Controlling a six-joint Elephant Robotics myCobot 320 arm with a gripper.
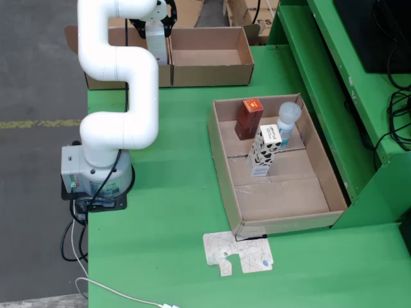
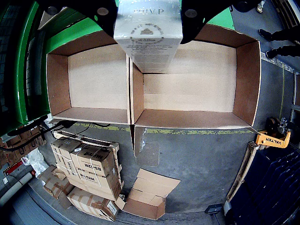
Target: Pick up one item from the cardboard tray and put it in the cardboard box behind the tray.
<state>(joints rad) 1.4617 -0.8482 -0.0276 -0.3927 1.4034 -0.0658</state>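
Observation:
In the fixed view the cardboard tray (image 1: 282, 205) on the green table holds a brown-red box (image 1: 249, 118), a black-and-white patterned carton (image 1: 262, 153) and a capped bottle (image 1: 287, 123). Behind it stand two open cardboard boxes, the right one (image 1: 212, 56) and the left one (image 1: 103, 38). My gripper (image 1: 156, 29) hangs over their dividing wall, shut on a white box (image 1: 157, 42). In the wrist view the gripper (image 2: 148, 13) holds the white box (image 2: 148, 35) above the wall between the left box (image 2: 96, 77) and the right box (image 2: 197, 82), both empty.
A flat cardboard scrap (image 1: 237, 253) lies in front of the tray. A raised green shelf (image 1: 334, 83) runs along the right side. The arm's base (image 1: 96, 176) stands at the table's left edge. Below, the wrist view shows stacked cartons (image 2: 86, 173) on the floor.

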